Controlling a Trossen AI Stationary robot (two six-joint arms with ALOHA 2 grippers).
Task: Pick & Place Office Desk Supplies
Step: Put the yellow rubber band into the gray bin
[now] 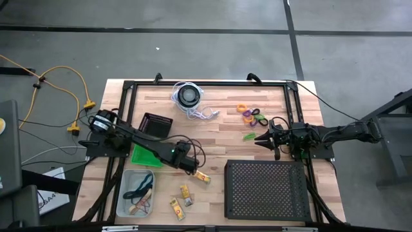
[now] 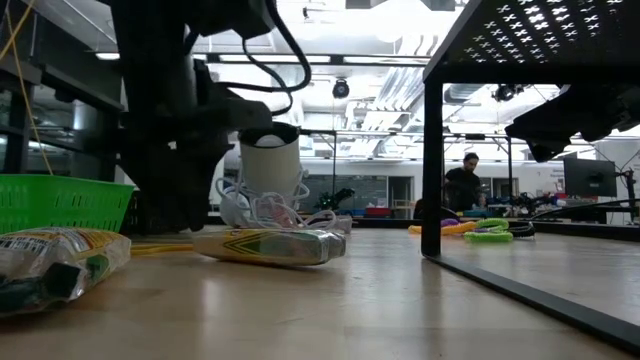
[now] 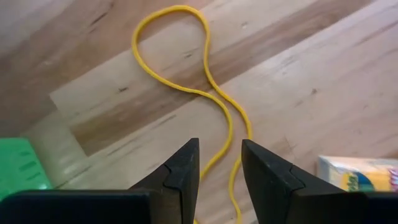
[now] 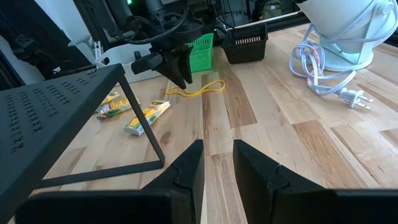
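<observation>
Left gripper [image 3: 219, 163] fingers slightly apart, straddling but not clamping the yellow band [image 3: 186, 81], a thin twisted loop lying flat mid-table; right gripper [image 4: 217, 163] fingers narrowly apart, empty, at right.

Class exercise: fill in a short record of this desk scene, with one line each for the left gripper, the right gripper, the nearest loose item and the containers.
left gripper: open, low over the yellow rubber band
right gripper: open, holding nothing, above bare wood
nearest loose item: yellow packet beside the left gripper
containers: green basket, small black basket, clear bin
</observation>
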